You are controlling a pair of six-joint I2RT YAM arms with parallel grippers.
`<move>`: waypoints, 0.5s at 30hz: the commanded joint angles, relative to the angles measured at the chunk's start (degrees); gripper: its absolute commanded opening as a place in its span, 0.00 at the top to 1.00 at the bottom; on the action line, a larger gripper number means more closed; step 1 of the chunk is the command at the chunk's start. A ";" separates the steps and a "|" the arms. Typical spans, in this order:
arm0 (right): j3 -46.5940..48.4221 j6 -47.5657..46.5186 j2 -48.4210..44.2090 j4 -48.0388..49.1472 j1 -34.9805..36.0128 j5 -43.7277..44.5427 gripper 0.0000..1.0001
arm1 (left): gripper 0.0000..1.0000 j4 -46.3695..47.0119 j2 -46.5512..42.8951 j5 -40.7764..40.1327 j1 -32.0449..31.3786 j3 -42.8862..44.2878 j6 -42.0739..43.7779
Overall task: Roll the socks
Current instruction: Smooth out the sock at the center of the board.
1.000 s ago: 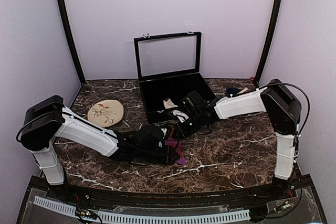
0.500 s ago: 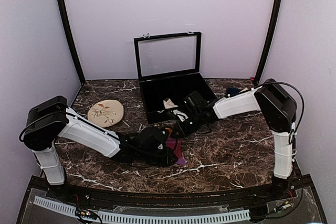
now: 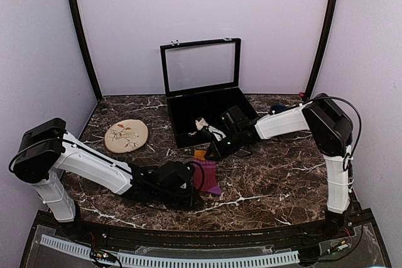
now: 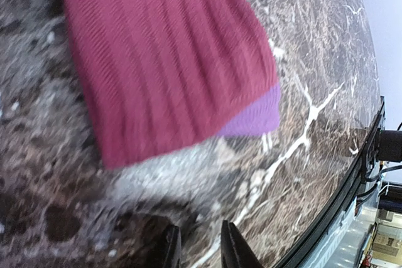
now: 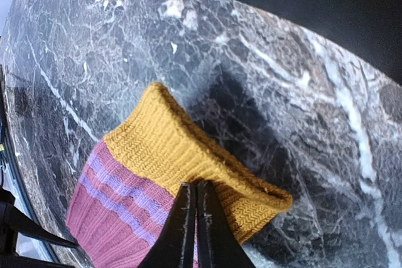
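Magenta sock (image 3: 205, 175) lies flat on the marble table (image 3: 282, 167), lower centre of the overhead view. Its purple toe (image 4: 254, 117) points to the bottom edge and its orange cuff (image 5: 188, 149) points up toward the black case (image 3: 195, 108).

Right gripper (image 5: 192, 187): fingers pressed together, pinching the edge of the cuff. The cuff is lifted off the marble, with a shadow beneath it.

Left gripper (image 4: 198, 227): low over the table just short of the toe end, fingers a narrow gap apart, nothing between them.

Pale fabric at the case's front lip, upper centre, is likely the cream sock (image 3: 202, 123), but it is too small to be sure. Floral disc (image 3: 126, 135) sits at the left, well apart.

Step in hand, my reading: starting the roll from the toe while the cuff is anchored.

To do it well:
- Hold the cuff pinch firm and low so the sock lies straight and lightly taut.
- Slip one left finger under the toe hem; the present gap looks wide enough for a doubled layer.
- Turn the toe over square to the sock's length, then make snug turns toward the cuff.

Risk: the knit may slide on the polished marble and drag instead of rolling.
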 commanded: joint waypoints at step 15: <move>-6.73 -6.10 -13.51 -2.06 4.03 4.63 0.77 | 0.67 -11.66 -15.23 -12.13 -1.80 -1.56 3.91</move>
